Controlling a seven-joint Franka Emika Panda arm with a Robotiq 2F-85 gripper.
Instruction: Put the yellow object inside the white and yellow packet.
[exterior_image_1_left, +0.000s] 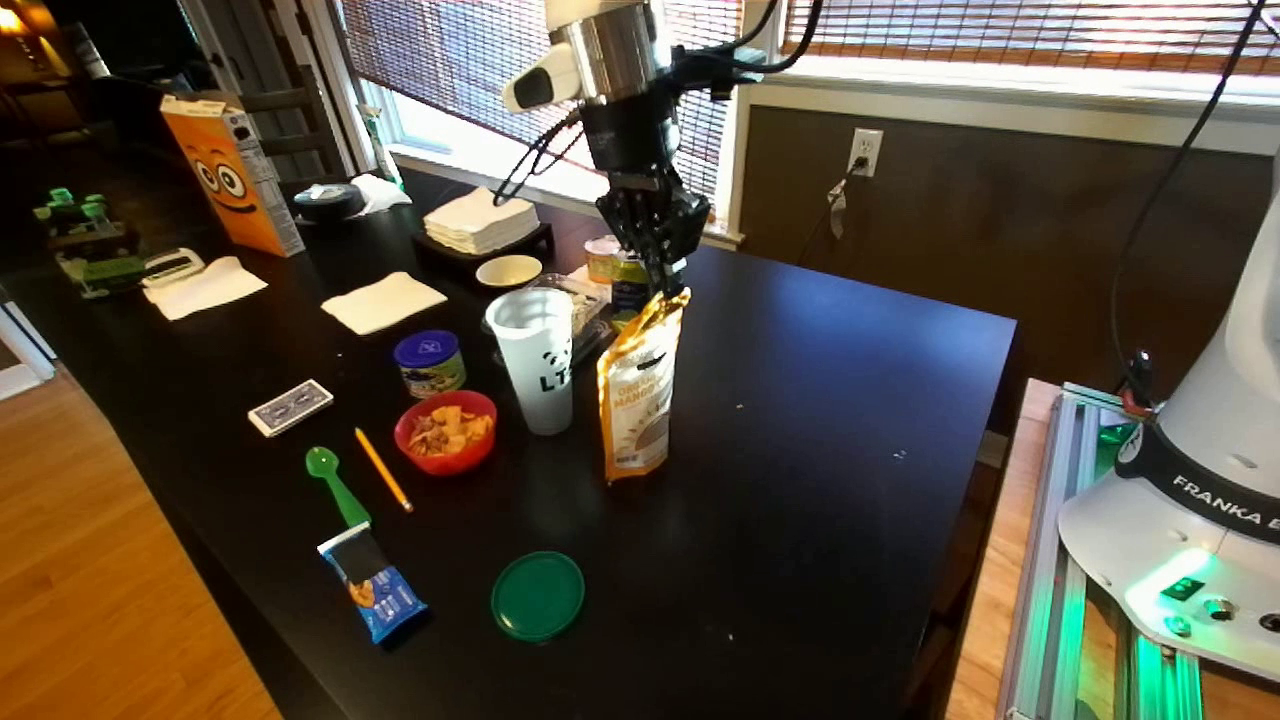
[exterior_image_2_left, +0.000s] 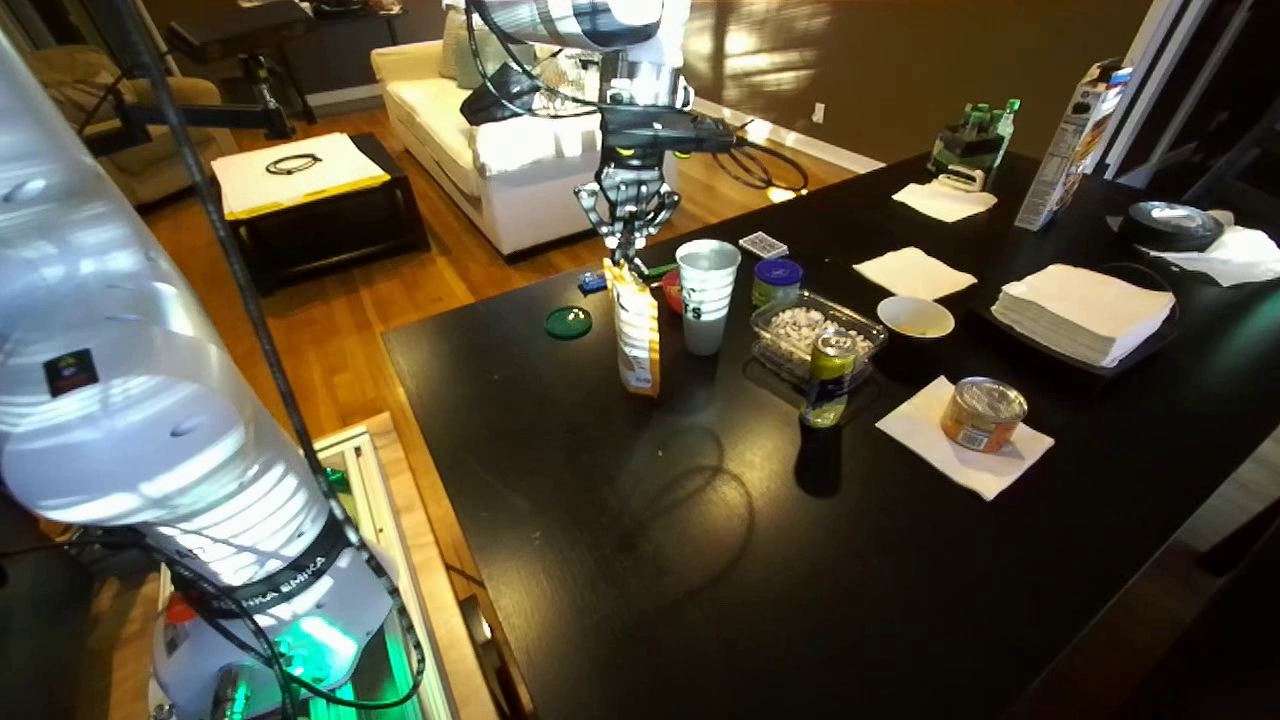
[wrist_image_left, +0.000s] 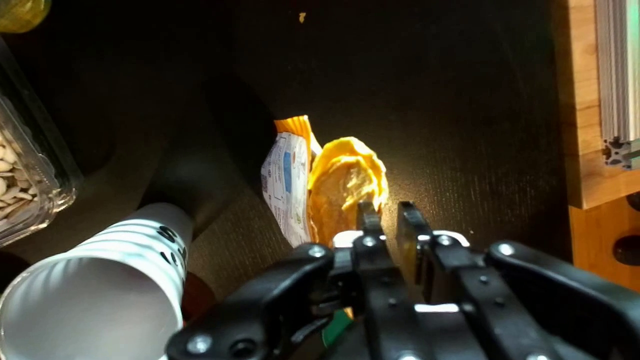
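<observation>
The arm (exterior_image_1_left: 628, 120) extends out from its base (exterior_image_1_left: 1190, 540), which stands by a short edge of the counter (exterior_image_1_left: 800, 500), and in both exterior views its last section hangs nearly straight down, with a slight lean. The tool (wrist_image_left: 388, 212) points downward right at the top of the white and yellow packet (exterior_image_1_left: 638, 400); whether it touches the packet I cannot tell. In the wrist view its two fingertips (wrist_image_left: 369, 220) stand slightly apart, a narrow gap between them, one over the packet's open mouth and the other past the rim. The packet is upright, well in from that short edge and well apart from both corners there. Just beside it stands a white cup (exterior_image_1_left: 540, 390), and a red bowl (exterior_image_1_left: 447, 466) of orange-brown pieces sits near the cup. Closer to the long edge by the wood floor (exterior_image_1_left: 110, 560) lie a green spoon (exterior_image_1_left: 342, 490) and a blue snack pack (exterior_image_1_left: 385, 595). I cannot make out the yellow object for certain: crinkled gold shows inside the packet's mouth, but whether the lump lies there is unclear.
</observation>
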